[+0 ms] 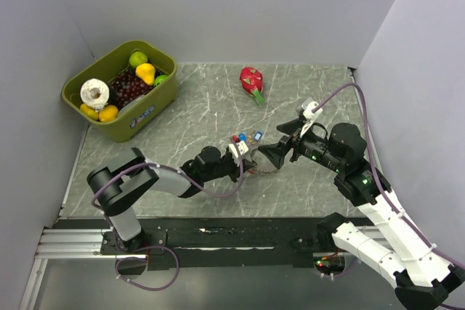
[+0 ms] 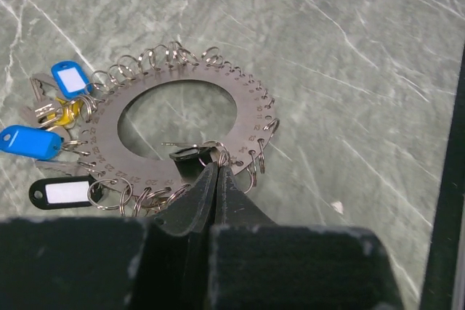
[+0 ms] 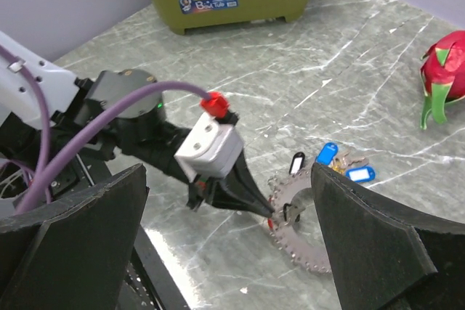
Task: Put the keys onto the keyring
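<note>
No legible txt; bin label [image 3: 211, 3] blurry.

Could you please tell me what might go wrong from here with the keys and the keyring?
1. The shut left pincer meets only the edge of the small black-headed key; any hold looks slight, so the key may slip.
2. The keyring lies loose on the table, with the open right pincer not on it, so a push could slide it.
3. The right pincer is well above the left; if lowered there, they might collide.
</note>
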Tool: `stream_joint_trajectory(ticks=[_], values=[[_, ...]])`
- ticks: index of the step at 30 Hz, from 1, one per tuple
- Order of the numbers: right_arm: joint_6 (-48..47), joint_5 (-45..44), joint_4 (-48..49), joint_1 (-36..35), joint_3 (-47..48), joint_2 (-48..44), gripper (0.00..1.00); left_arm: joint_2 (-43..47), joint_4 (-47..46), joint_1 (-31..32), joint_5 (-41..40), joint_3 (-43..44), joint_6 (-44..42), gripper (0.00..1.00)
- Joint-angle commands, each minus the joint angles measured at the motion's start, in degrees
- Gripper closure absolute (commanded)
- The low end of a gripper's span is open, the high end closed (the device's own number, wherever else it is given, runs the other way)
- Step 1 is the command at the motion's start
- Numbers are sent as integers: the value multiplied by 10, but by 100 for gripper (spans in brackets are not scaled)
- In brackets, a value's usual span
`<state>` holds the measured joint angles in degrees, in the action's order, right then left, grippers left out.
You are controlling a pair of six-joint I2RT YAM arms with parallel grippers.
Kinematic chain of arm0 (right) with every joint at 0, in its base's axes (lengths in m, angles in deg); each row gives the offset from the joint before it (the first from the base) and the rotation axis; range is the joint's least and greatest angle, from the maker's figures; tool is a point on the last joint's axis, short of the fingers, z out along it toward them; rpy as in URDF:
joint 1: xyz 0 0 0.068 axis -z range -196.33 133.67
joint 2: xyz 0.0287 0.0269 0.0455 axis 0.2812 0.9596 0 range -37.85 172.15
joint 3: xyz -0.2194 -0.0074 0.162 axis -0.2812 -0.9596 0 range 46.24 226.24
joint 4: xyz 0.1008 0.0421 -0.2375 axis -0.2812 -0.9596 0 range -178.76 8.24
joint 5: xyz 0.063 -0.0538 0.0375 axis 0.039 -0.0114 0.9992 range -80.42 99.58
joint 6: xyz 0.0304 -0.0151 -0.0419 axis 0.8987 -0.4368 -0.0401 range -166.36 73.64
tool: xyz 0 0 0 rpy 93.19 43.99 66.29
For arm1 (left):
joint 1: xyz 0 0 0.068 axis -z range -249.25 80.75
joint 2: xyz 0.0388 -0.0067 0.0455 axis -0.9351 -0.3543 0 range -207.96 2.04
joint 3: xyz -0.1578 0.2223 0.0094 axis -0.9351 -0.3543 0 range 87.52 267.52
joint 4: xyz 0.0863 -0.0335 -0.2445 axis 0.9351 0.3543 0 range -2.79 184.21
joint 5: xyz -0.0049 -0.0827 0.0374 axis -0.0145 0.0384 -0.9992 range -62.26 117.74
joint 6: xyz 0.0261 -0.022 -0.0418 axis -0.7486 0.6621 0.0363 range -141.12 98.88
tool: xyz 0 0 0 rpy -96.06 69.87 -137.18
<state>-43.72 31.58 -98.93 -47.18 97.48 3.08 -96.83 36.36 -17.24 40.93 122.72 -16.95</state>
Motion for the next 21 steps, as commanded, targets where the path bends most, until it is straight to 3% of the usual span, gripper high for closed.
stream_joint_trajectory(ticks=[1, 8, 9, 12, 21], values=[[11, 9, 21, 5, -5, -6, 0, 53, -46, 22, -37, -21, 5, 94], [18, 19, 31, 4, -7, -4, 0, 118, -72, 31, -70, -73, 25, 65], [18, 20, 31, 5, -6, -3, 0, 141, -75, 39, -78, -78, 25, 43], [21, 18, 32, 5, -4, -2, 0, 189, -61, 49, -91, -85, 8, 4], [33, 34, 51, 4, -4, 10, 0, 314, -93, 50, -163, -141, 39, 4]])
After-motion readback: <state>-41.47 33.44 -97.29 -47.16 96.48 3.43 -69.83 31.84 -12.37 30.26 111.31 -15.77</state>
